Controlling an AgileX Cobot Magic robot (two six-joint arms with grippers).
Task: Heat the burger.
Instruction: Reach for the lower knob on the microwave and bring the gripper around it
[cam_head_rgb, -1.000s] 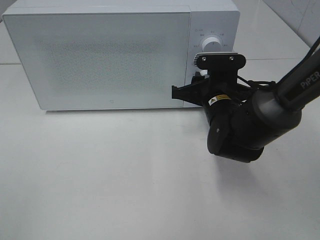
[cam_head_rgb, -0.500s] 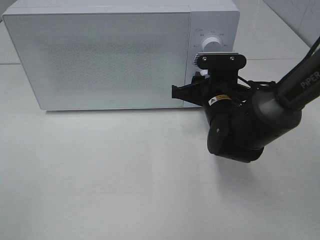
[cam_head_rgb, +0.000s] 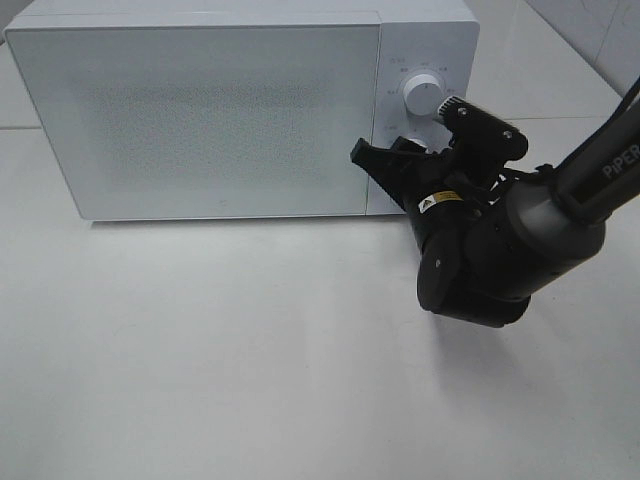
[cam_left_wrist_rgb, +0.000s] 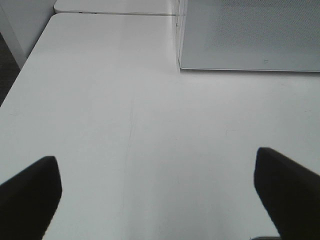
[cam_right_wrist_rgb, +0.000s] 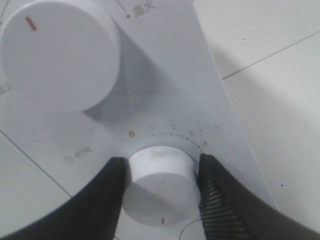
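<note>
The burger is hidden from every view. The white microwave (cam_head_rgb: 200, 120) stands at the back of the table with its door closed. My right gripper (cam_head_rgb: 400, 160) is at the control panel, shut on the lower white dial (cam_right_wrist_rgb: 160, 170). Its black fingers (cam_right_wrist_rgb: 102, 200) press on both sides of that dial. Around the dial runs a number scale that starts at a red 0. The upper dial (cam_right_wrist_rgb: 60, 55) (cam_head_rgb: 421, 97) is free. My left gripper (cam_left_wrist_rgb: 160, 200) hovers open over bare table, left of the microwave's front corner (cam_left_wrist_rgb: 181, 65), holding nothing.
The white tabletop (cam_head_rgb: 200, 350) stretches in front of the microwave. My right arm's dark body (cam_head_rgb: 480, 260) hangs over the table's right half. The table's left edge (cam_left_wrist_rgb: 20, 70) drops off toward a dark floor.
My right wrist has rolled clockwise in the high view with the lower dial in its grip. The arm's position and the left gripper are unchanged.
</note>
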